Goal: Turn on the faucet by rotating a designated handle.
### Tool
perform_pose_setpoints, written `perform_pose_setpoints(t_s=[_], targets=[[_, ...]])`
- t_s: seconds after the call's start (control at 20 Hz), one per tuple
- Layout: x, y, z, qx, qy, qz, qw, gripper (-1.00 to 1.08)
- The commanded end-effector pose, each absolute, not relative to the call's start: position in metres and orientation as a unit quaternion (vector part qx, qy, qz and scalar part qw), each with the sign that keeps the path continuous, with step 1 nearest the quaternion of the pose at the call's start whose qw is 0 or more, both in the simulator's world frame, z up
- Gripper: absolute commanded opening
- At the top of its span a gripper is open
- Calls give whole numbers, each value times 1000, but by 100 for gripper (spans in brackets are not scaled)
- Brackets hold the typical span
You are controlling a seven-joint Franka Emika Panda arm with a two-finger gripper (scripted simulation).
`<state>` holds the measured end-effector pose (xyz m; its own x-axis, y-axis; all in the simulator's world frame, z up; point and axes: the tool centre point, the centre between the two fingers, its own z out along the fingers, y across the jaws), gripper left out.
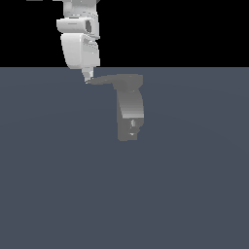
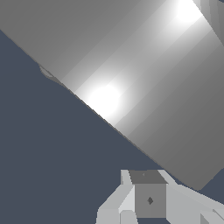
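The faucet point(image 1: 130, 109) looks like plain grey metal, smooth and unmarked, with a soft brushed sheen that runs from darker grey near its top to pale grey lower down on the curved front. Its handle point(image 1: 104, 80) has the same smooth grey metal look, a little duller. In the wrist view a broad grey surface point(image 2: 144, 83) fills most of the picture and carries two bright white highlights, so it reads as polished and faintly glossy. The arm point(image 1: 80, 46) has a smooth white shell like moulded plastic with a light gloss. The fingers point(image 2: 150, 199) look matt, in flat pale and mid grey. The worktop point(image 1: 194, 194) is a flat, matt blue-grey without texture.
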<state>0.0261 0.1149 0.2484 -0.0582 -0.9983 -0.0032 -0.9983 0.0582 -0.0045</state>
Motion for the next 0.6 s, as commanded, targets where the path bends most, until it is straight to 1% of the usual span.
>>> perform_pose_setpoints(t_s=[0.0, 0.55], targets=[[20, 106, 248, -684, 730, -1, 1, -100], [-8, 86, 248, -684, 730, 0, 1, -100]])
